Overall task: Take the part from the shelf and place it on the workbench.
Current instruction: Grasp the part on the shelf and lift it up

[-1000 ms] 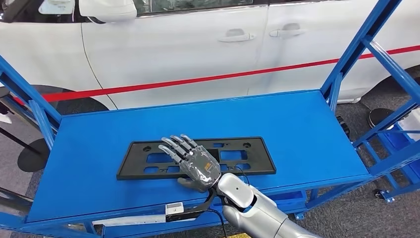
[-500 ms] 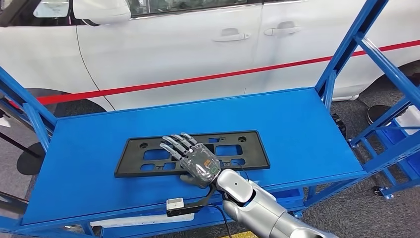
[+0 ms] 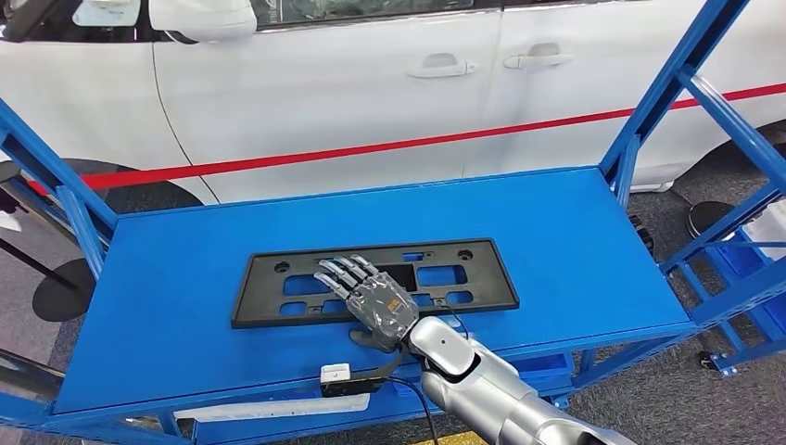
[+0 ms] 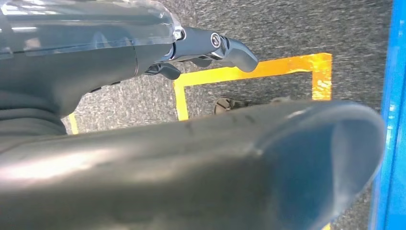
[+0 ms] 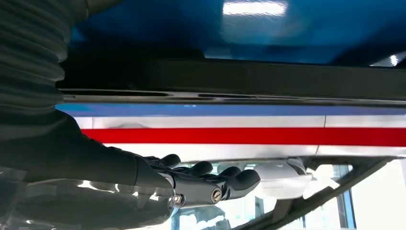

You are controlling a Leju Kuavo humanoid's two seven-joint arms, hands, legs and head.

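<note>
The part, a flat black licence-plate frame (image 3: 487, 278) with several cut-outs, lies lengthwise on the blue shelf (image 3: 556, 222), near its front edge. My right hand (image 3: 375, 306) reaches over the frame's near edge at its middle, fingers stretched out across the top and the thumb down at the front edge. In the right wrist view the fingers (image 5: 215, 184) stand a little off the black frame (image 5: 239, 76), with the car showing through the gap, so nothing is gripped. My left hand (image 4: 95, 72) hangs above the floor, fingers apart and holding nothing.
A white car (image 3: 324, 93) with a red stripe stands close behind the shelf. Blue slanted uprights (image 3: 667, 83) frame both ends. A small white-and-black device (image 3: 335, 375) with a cable is mounted on my right wrist. Yellow tape (image 4: 249, 74) marks the grey floor.
The frame now lies slightly farther from the shelf's front edge and a little to the right. My right hand has moved the same way. The camera swayed briefly and returned.
</note>
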